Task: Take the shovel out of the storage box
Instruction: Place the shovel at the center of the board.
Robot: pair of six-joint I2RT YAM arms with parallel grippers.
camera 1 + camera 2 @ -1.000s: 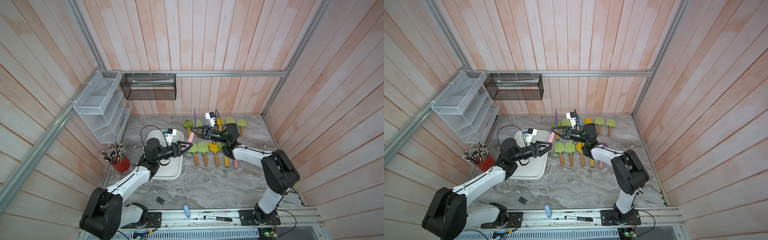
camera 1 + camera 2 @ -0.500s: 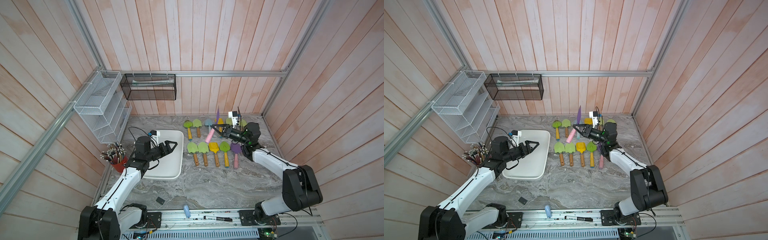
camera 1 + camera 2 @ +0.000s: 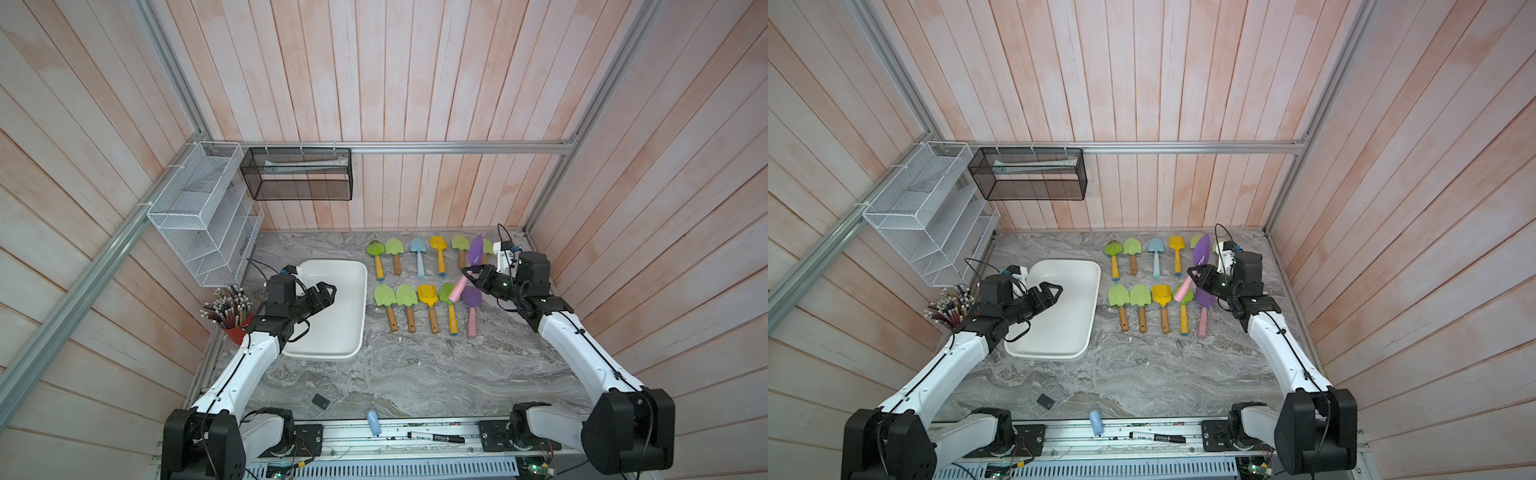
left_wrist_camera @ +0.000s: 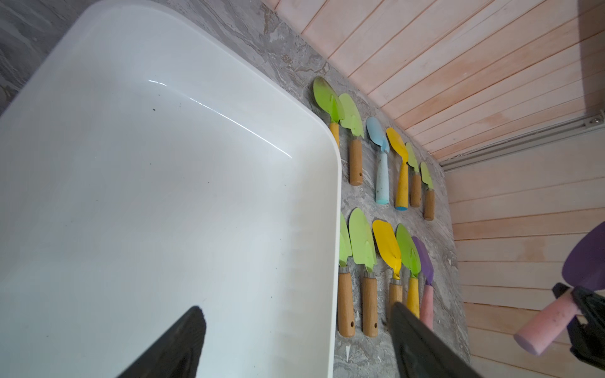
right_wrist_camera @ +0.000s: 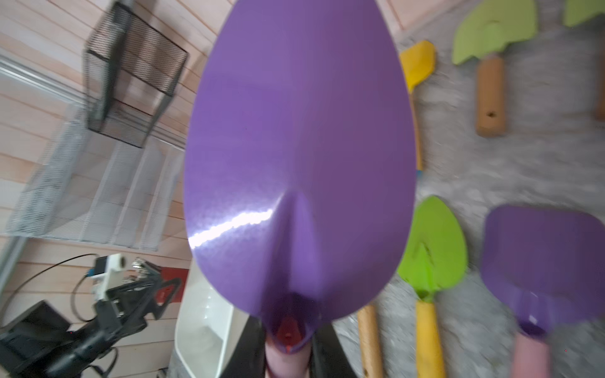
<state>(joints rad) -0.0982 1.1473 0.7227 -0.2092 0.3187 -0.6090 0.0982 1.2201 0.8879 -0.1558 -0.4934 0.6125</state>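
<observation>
While over storage box (image 3: 347, 320), left gripper (image 3: 329, 292) agape; right gripper (image 3: 468, 275) tight on shovel (image 3: 476, 251)

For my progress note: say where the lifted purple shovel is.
In both top views, the lifted purple shovel sits in the right hand, above the right end of the shovel rows.

arms (image 3: 245, 365): 2, white shells | joints (image 3: 627, 432): black | claws (image 3: 331, 293): black | cables (image 3: 499, 228): black

held shovel (image 5: 299, 157) — handle cropped | green shovel (image 5: 432, 248) — blurred
</observation>
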